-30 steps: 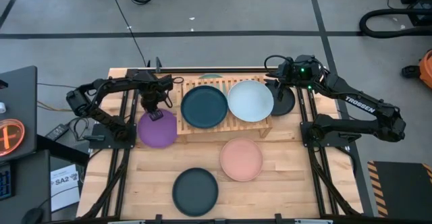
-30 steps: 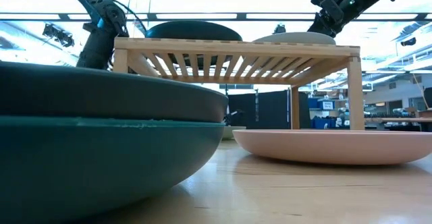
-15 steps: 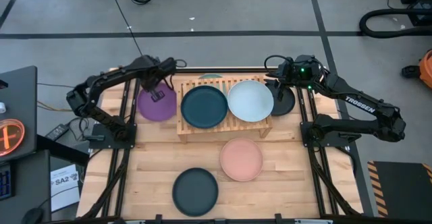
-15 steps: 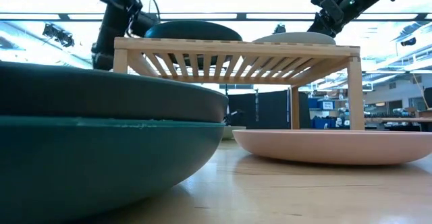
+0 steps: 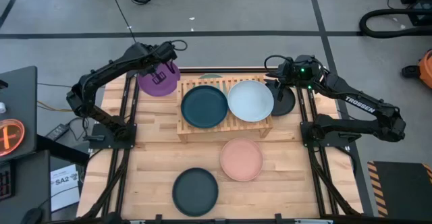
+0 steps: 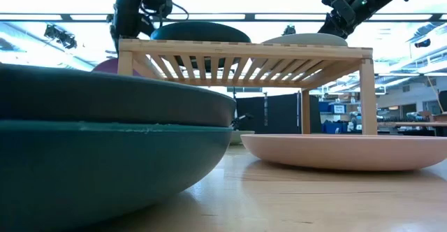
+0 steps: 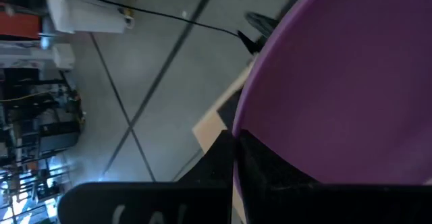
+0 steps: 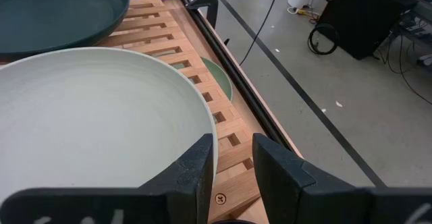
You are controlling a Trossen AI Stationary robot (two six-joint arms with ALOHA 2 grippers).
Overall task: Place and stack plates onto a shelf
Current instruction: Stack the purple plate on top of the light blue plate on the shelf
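The left gripper (image 5: 162, 76) pinches the purple plate (image 5: 156, 82) by its rim, carrying it clear of the table so it can cross to the shelf (image 5: 202, 126) beside it. A second ago this plate hung lower and nearer the table's front. The right gripper (image 8: 233, 158) hangs just beside the pale blue-white plate (image 8: 88, 126) rim, part spread.

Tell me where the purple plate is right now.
In the high view the purple plate is at the table's far left corner, held in the shut left gripper, just left of the shelf and its dark teal plate.
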